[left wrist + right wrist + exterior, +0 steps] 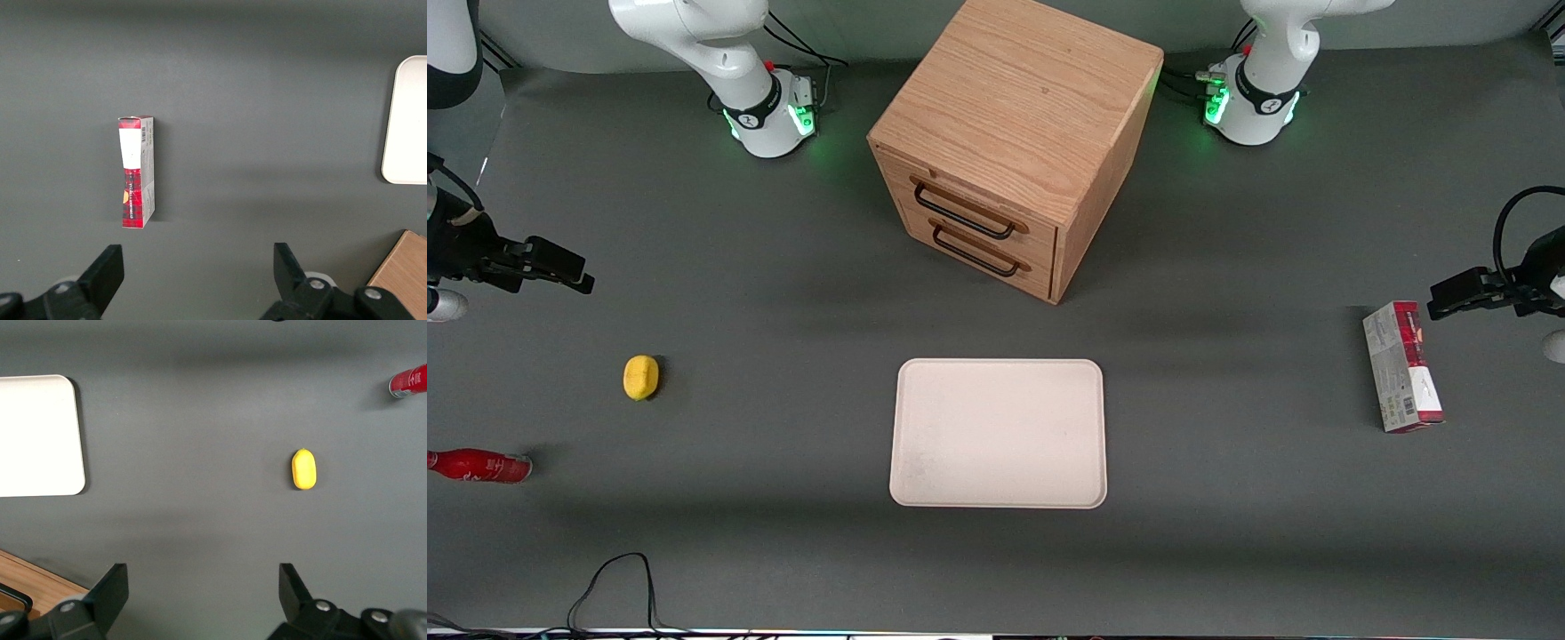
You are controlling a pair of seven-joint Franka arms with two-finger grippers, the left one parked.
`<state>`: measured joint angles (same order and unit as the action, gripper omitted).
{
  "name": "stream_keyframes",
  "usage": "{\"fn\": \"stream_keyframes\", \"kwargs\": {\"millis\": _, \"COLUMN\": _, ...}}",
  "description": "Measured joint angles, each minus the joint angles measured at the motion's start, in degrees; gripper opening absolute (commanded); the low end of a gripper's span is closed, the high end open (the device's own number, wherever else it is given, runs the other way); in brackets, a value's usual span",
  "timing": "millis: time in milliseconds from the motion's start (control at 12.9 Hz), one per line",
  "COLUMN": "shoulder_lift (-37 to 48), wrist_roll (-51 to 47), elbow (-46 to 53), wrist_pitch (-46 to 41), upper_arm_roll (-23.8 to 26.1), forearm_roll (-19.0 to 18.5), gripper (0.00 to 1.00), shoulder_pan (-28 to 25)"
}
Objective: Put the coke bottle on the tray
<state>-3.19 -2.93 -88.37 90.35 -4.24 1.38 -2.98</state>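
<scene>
Front view
Gripper (578, 277): upper left of the frame, above the table, fingers apart, holding nothing.
Coke bottle (479, 465): lying on its side at the lower left edge, nearer the camera than the lemon (640, 377).
Tray (998, 433): centre, bare, in front of the wooden drawer cabinet (1016, 142).
Carton (1401, 366): right edge.

Right wrist view
Fingers (110, 590): spread wide, empty.
Also seen: lemon, bottle, part of tray.

Left wrist view
Carton: standing on its long narrow side on the table.
</scene>
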Motion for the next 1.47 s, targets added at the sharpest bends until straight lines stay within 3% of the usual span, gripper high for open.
{"fn": "stream_keyframes", "kwargs": {"millis": 387, "shoulder_lift": -0.32, "wrist_roll": -0.03, "elbow": 0.78, "wrist_pitch": -0.26, "upper_arm_roll": -0.08, "forearm_roll": 0.0, "gripper": 1.0, "shoulder_pan": 1.22}}
{"fn": "stream_keyframes", "kwargs": {"millis": 619, "shoulder_lift": -5.15, "wrist_roll": 0.53, "elbow": 8.2, "wrist_pitch": -0.59, "upper_arm_roll": -0.52, "forearm_roll": 0.01, "gripper": 1.0, "shoulder_pan": 6.6}}
{"fn": "stream_keyframes", "kwargs": {"millis": 1006, "shoulder_lift": -16.42, "wrist_roll": 10.84, "elbow": 23.6, "wrist_pitch": -4.51, "upper_arm_roll": -0.64, "forearm_roll": 0.02, "gripper": 1.0, "shoulder_pan": 15.83}}
{"fn": "stream_keyframes", "kwargs": {"millis": 1238, "shoulder_lift": -21.44, "wrist_roll": 22.3, "elbow": 30.28, "wrist_pitch": -5.68, "upper_arm_roll": -0.59, "forearm_roll": 0.02, "gripper": 1.0, "shoulder_pan": 19.6}}
{"fn": "stream_keyframes", "kwargs": {"millis": 1470, "shoulder_lift": -28.48, "wrist_roll": 24.88, "elbow": 35.44, "wrist_pitch": -3.59, "upper_arm_roll": 0.48, "forearm_roll": 0.02, "gripper": 1.0, "shoulder_pan": 23.24}}
